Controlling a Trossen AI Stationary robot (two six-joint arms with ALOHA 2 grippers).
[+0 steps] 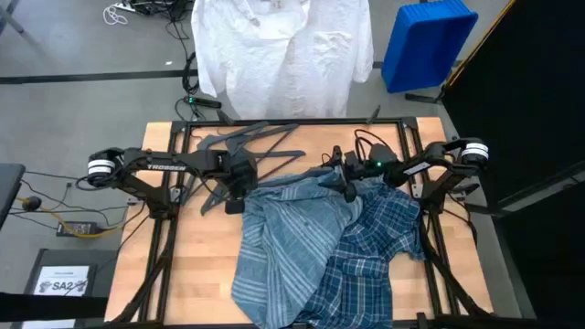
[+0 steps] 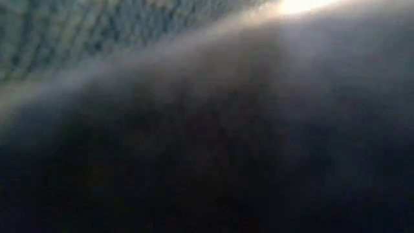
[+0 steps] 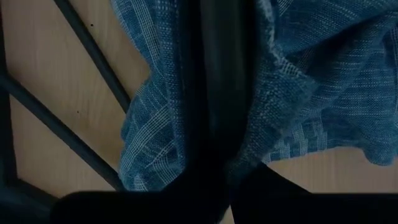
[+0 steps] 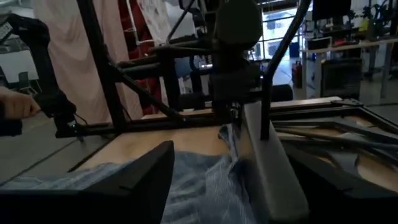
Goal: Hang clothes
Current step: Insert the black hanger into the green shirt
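A white shirt (image 1: 283, 55) hangs behind the table's far edge. The light blue striped shirt (image 1: 283, 247) lies crumpled on the table, and the darker plaid shirt (image 1: 375, 251) lies against its right side. My left gripper (image 1: 236, 199) points down at the striped shirt's far left edge and is shut on it. My right gripper (image 1: 345, 187) is open, low over the far middle of the striped shirt, with a ridge of the cloth (image 4: 211, 180) between its fingers. Cloth covers the low view. My left gripper pinches the striped shirt at its far left edge (image 3: 155, 118), coming from above with its fingers pointing down. The cloth bunches on both sides of the shut fingers (image 3: 217, 93). A small peak of cloth (image 4: 229, 135) rises to the fingertips, and the rest lies slack on the table.
Several dark grey hangers (image 1: 247, 146) lie on the table's far left, and one reaches beside my left gripper. A dark frame (image 1: 302, 122) runs around the table. A blue bin (image 1: 425, 41) stands beyond the far right corner. A person's hand (image 4: 15, 109) shows beyond the table.
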